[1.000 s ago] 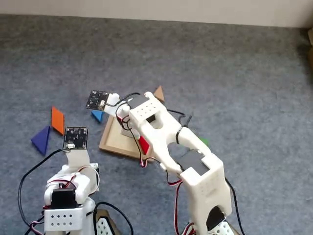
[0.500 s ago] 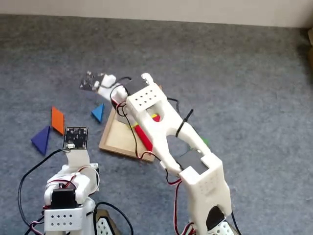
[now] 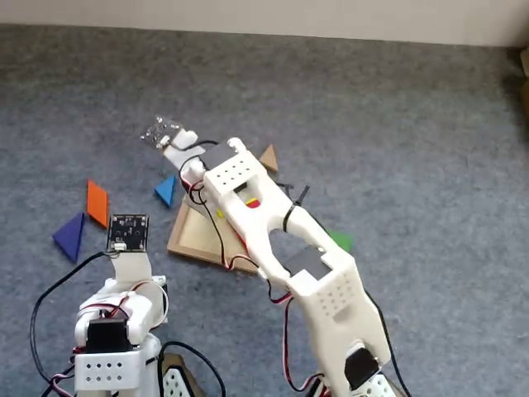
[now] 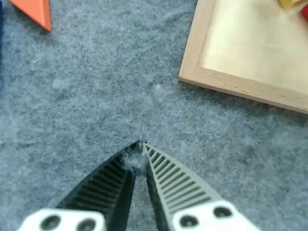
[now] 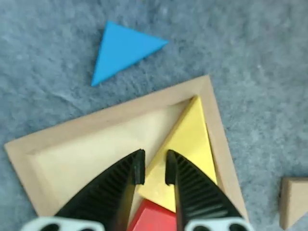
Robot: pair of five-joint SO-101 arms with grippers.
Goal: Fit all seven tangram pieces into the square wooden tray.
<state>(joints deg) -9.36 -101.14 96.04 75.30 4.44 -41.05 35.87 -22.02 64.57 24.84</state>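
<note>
The square wooden tray (image 3: 192,240) lies on the grey carpet with a yellow triangle (image 5: 185,144) in one corner and a red piece (image 5: 156,216) against it. My right gripper (image 5: 154,174) hovers over the yellow triangle's edge, open by a narrow gap and holding nothing. A light blue triangle (image 5: 122,48) (image 3: 165,190) lies just outside the tray. My left gripper (image 4: 139,147) is shut and empty, low over the carpet a little short of the tray's edge (image 4: 231,86). An orange piece (image 3: 97,203) and a dark blue triangle (image 3: 70,236) lie to the left.
A brown triangle (image 3: 269,157) sits beyond the tray's far corner and a green piece (image 3: 339,241) lies to its right, beside the right arm. The right arm stretches across the tray and hides most of it in the high view. Open carpet lies all around.
The right arm's wrist has shifted a little to the left. The light blue triangle now lies uncovered. The left arm has kept still.
</note>
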